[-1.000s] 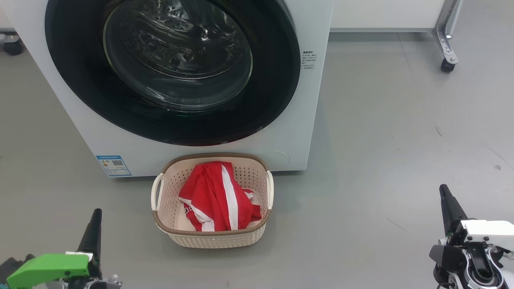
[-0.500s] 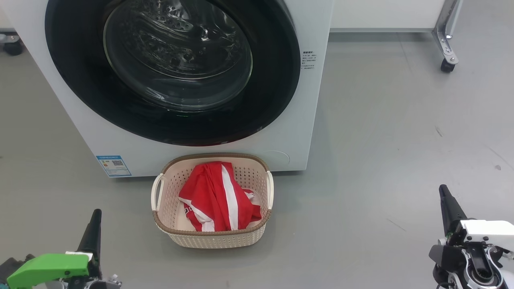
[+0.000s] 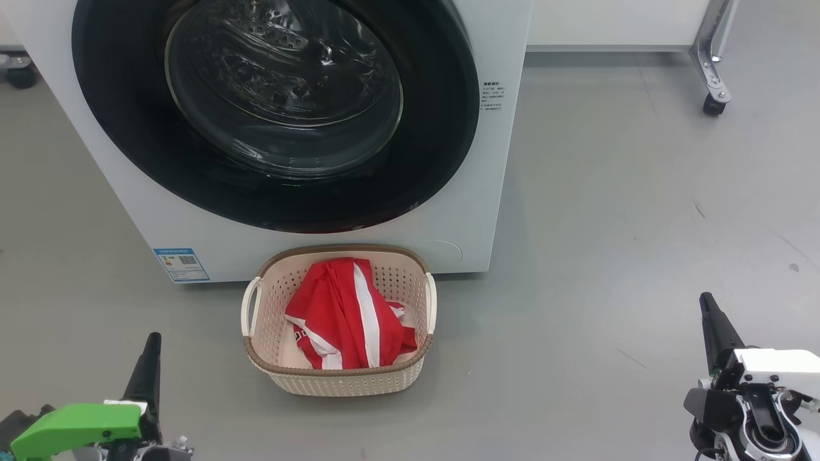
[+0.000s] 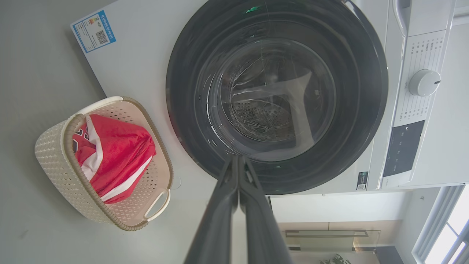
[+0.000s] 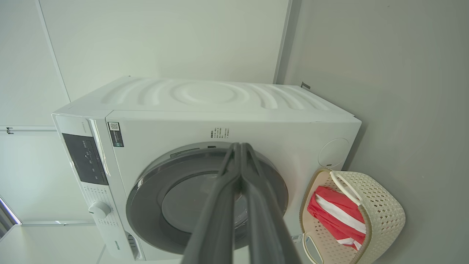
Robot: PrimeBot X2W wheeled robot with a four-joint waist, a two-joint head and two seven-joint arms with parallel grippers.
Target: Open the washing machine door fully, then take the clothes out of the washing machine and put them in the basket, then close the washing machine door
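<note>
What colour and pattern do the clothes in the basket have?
Bright red with broad white stripes; the clothes show best in the head view.

Grey floor [image 3: 640, 224], smooth and plain. Few small dark marks [image 3: 699, 209] on it, right side. Far right: white cabinet [image 3: 608, 22] on shiny metal leg [image 3: 708, 45] with small black wheel [image 3: 713, 104]. Far left: another black wheel [image 3: 19, 75]. White wall [image 5: 165, 36] behind, thin lines across it. Bright window [image 4: 447, 234] with white frame in left wrist view. Light soft and even.
</note>
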